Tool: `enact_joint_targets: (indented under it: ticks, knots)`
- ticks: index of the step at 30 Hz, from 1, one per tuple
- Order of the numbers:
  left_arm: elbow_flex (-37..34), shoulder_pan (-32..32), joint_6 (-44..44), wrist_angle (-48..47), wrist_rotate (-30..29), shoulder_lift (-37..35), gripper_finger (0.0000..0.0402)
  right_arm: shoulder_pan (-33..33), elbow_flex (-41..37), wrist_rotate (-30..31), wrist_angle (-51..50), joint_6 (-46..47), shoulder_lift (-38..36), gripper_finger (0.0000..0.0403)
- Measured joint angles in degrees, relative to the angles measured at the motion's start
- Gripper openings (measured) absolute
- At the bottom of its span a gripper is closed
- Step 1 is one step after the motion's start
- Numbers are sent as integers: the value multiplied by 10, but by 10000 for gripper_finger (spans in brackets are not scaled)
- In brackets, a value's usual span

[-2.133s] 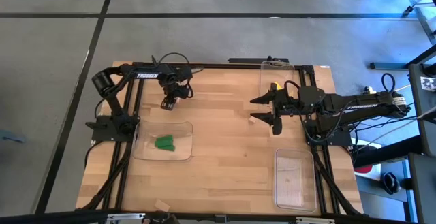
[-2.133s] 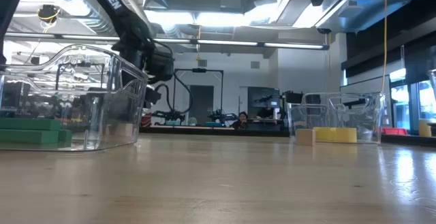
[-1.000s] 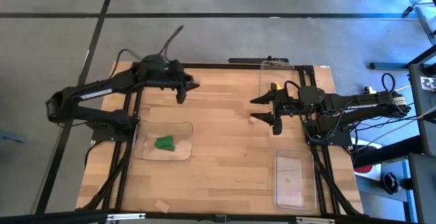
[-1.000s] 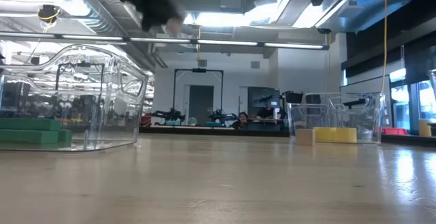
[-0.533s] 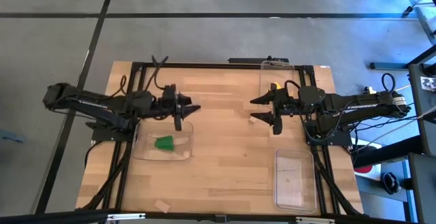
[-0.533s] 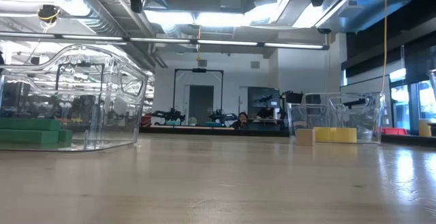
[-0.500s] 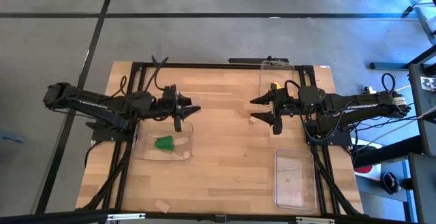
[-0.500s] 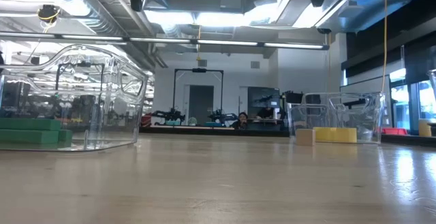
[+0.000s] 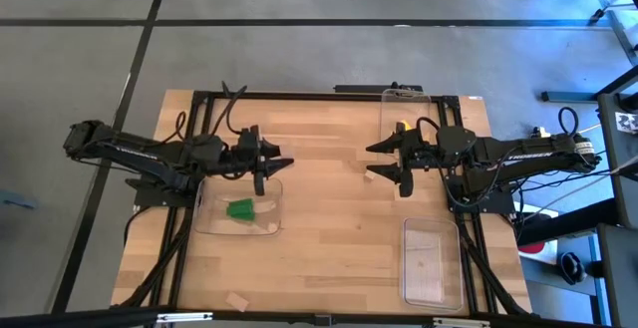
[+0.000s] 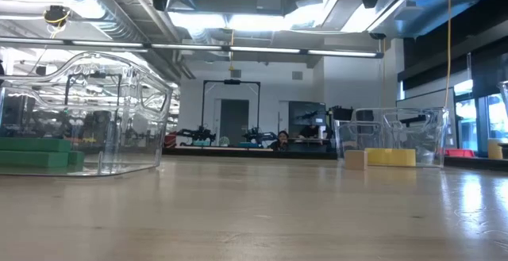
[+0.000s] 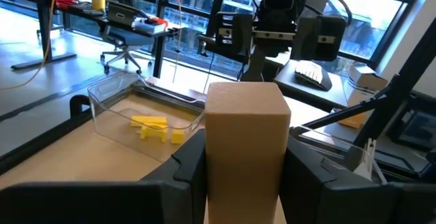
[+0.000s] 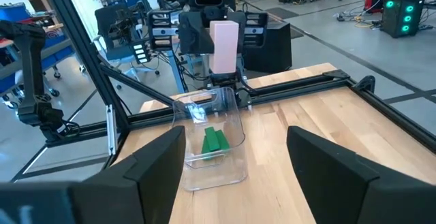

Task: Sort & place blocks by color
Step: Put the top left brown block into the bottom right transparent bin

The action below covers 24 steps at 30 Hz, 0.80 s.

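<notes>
**Tan block held high by the green tray**

High above the table, by the far rim of the clear tray (image 9: 261, 226) on my left side, the left gripper (image 9: 271, 163) has its fingers clamped on a plain tan block (image 11: 244, 142), standing upright between them. I judge it is held high there because it belongs with neither the greens below nor the yellows opposite, so it has yet to be carried to a tray of its own; the empty-looking tray (image 9: 431, 260) near the right arm's base seems the likely home.

The right gripper (image 9: 397, 163) hovers with fingers spread wide and nothing between them, high above the table and facing the left gripper, apparently poised to take the held block from it.

From overhead I can place both arms and see the green blocks (image 9: 240, 208) in the left tray, but the held block is barely visible there. The left wrist view shows it plainly, and beyond it the far tray (image 11: 112, 101) with its yellow blocks (image 11: 154, 126). The right wrist view looks back across and shows the tan block raised above the green pieces. The low view confirms the greens lie flat in their tray and a tan block sits just outside the yellow tray's wall.
</notes>
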Motion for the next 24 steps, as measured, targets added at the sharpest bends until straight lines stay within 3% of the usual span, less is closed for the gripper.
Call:
enact_joint_targets:
  ticks: [5,15,24]
  knots:
    - [6,0,13,21,2,15,119,0,0,0,2,26,1,259]
    - [158,31,48,21,96,227,119,0,1,1,131,43,86,259]
    - [250,36,60,22,139,324,119,1,1,-20,237,44,168,259]
